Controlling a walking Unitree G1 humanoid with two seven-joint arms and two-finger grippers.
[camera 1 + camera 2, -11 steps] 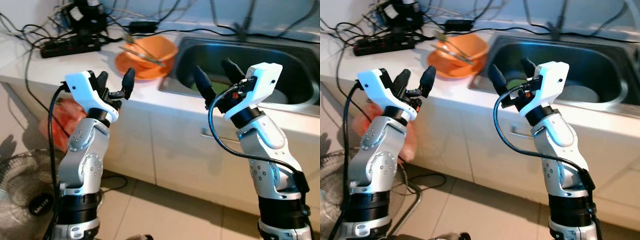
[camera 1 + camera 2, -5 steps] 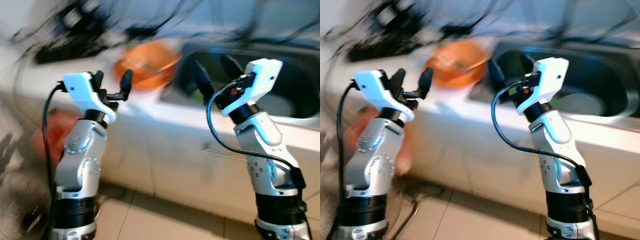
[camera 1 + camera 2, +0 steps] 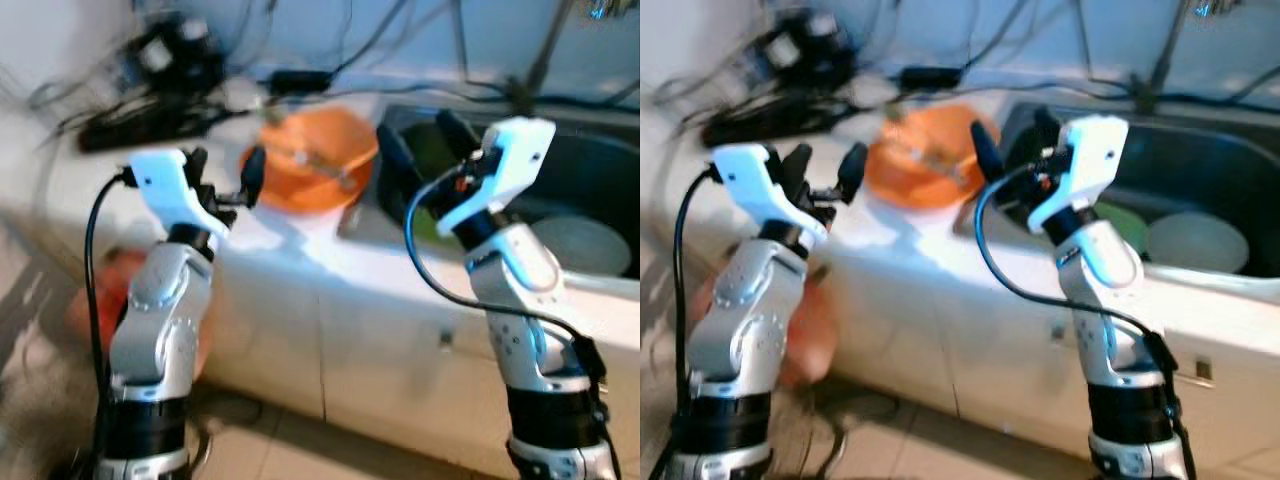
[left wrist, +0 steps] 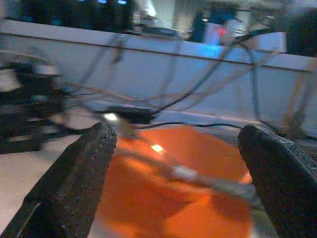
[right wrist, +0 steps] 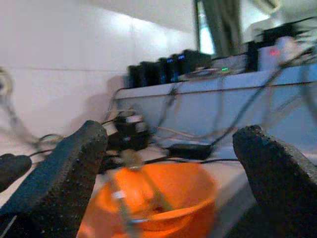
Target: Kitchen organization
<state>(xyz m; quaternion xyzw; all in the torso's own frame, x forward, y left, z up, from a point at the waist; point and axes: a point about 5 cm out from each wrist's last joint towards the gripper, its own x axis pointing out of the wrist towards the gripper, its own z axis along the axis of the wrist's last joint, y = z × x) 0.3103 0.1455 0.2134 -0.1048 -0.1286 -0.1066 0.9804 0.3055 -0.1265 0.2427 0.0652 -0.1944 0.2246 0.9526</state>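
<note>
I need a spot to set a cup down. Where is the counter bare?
Bare counter lies along the front edge, between the orange bowl and the left gripper. Behind, the power strip and tangled cables crowd the wall side. The sink holds a white plate.

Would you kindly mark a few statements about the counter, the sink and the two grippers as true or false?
1. The orange bowl sits inside the sink. False: it rests on the counter, to the robot's left of the sink.
2. The left gripper is open and holds nothing. True.
3. A utensil lies in the orange bowl. True.
4. The right gripper is shut on a white plate. False: it is open and empty; the white dish lies in the sink.
5. Black cables lie at the back of the counter. True.
</note>
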